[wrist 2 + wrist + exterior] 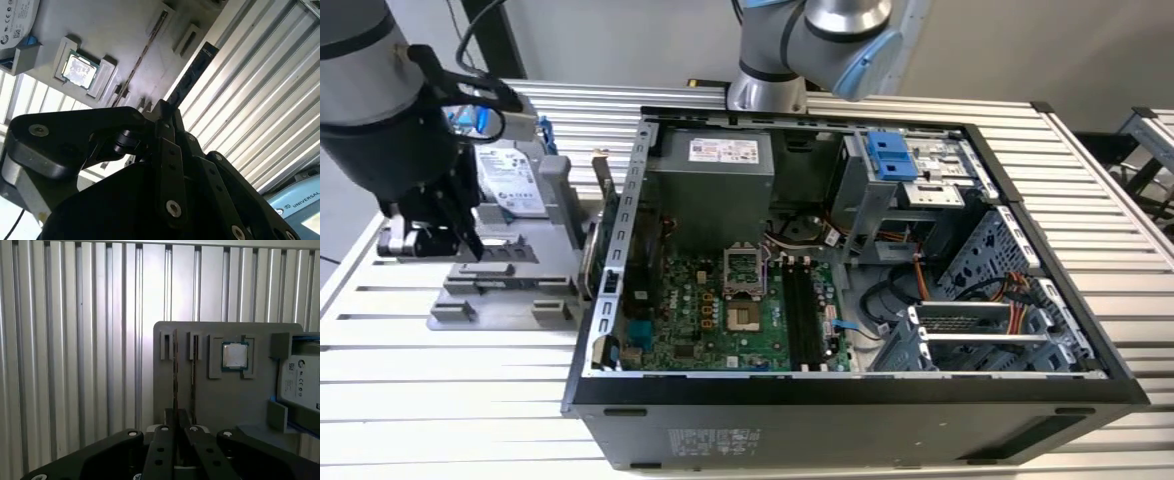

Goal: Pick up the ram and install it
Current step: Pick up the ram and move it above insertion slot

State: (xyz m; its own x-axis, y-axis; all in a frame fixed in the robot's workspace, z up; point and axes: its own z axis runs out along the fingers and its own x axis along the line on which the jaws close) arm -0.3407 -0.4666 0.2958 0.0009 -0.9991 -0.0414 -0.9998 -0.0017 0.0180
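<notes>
Your gripper (177,416) sits low over the grey holder (240,405), which rests on the slatted table (454,380) near the table's edge at the exterior view's left. Its jaws are drawn in close and appear to be pinching the ram (192,75). The ram hangs from the jaws above the holder, and the slot nearest the holder's outer edge is empty.

A second stick (193,375) stands in the neighbouring slot. Beyond it, toward the holder's opposite edge, are a processor chip (235,356) and a hard drive (300,385).

The ram is already out of its slot and clear above the second stick. The board is thin, so a shallow pinch could let it swing or slip. Whether the holder is fastened down cannot be told.

There is open table past the holder's outer edge. On the other side, the open computer case (620,200) stands just beside the holder, and its metal wall rises higher. The black memory slots (807,310) lie low on the board inside, with cables and a drive cage near, so room there looks tight.
</notes>
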